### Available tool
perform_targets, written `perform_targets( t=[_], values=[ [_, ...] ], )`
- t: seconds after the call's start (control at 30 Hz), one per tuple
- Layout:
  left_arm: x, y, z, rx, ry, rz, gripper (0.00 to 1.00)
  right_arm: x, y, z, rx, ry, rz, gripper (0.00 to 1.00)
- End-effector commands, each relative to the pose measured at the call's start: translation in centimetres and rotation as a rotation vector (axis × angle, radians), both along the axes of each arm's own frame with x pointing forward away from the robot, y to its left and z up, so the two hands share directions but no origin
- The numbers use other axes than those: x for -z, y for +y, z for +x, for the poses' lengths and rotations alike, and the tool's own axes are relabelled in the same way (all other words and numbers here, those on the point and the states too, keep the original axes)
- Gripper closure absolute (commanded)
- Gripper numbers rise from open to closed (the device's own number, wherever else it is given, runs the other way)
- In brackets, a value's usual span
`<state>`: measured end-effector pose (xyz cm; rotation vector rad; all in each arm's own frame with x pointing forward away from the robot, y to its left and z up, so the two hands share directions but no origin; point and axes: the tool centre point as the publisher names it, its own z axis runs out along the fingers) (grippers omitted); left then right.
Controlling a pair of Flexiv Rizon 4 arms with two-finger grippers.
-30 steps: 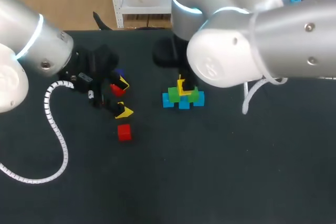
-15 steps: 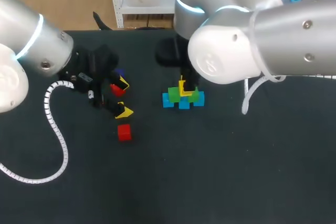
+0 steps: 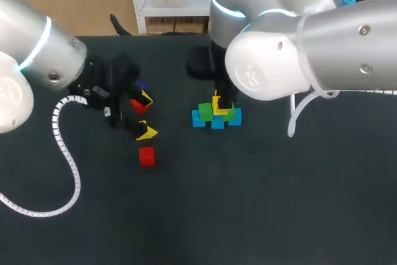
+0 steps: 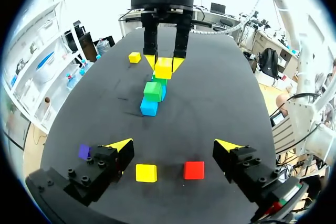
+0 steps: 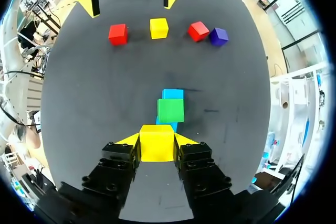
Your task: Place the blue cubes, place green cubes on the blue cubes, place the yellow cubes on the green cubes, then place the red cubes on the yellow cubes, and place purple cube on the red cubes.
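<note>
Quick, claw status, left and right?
Left claw: open, holding nothing.
Right claw: closed on a yellow cube.

Green cubes (image 3: 205,112) on blue cubes (image 3: 217,123)

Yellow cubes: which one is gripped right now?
The yellow cube clamped in the right pincer; the others lie loose on the table.
</note>
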<state>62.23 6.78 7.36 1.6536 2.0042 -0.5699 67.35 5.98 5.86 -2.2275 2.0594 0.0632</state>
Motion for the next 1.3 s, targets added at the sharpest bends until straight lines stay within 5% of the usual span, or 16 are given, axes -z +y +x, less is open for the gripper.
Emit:
perform_targets(
  t=[0.03,1.3],
  values=[
    [0.10,0.14,0.00,0.003,-0.002,-0.006,0.00,0.14,-0.03,0.20,0.003,0.001,0.004,1.00],
    [0.10,0.14,0.00,0.003,-0.002,-0.006,0.00,0.29,0.49,0.78,-0.002,0.003,-0.003,1.00]
  ],
)
